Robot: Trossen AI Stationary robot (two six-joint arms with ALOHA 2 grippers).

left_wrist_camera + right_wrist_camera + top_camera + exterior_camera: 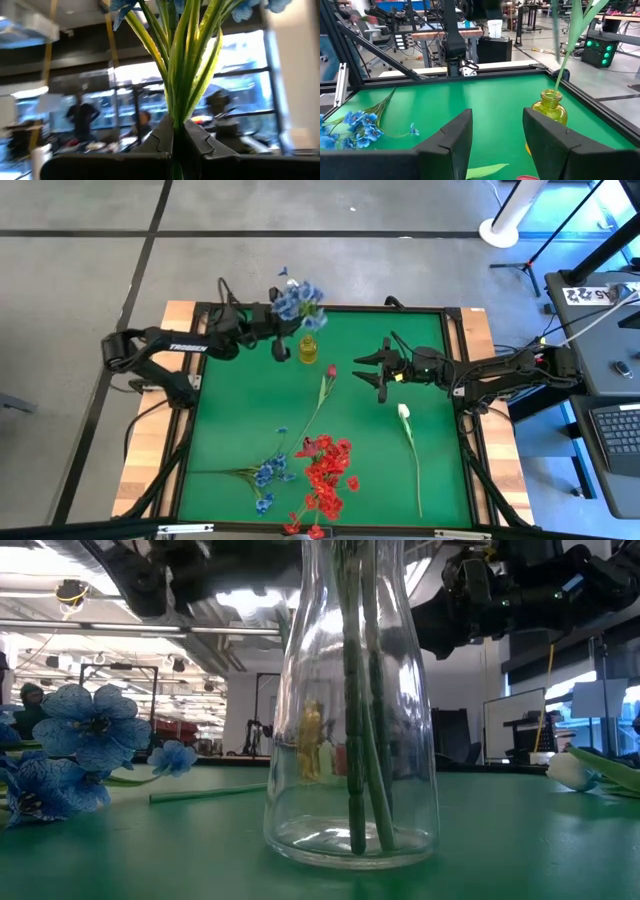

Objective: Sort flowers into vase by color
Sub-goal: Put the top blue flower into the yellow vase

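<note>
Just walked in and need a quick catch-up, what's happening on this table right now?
The left tool is shut on a blue flower bunch, with its stems above the yellow vase at the far edge of the green table. The right tool hangs open near the middle. More blue flowers, a red tulip and a white bud lie on the mat.

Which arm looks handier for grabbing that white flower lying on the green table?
The right arm. Its claw is open and empty, close to the white flower. The left claw is shut on the blue flowers at the yellow vase.
</note>
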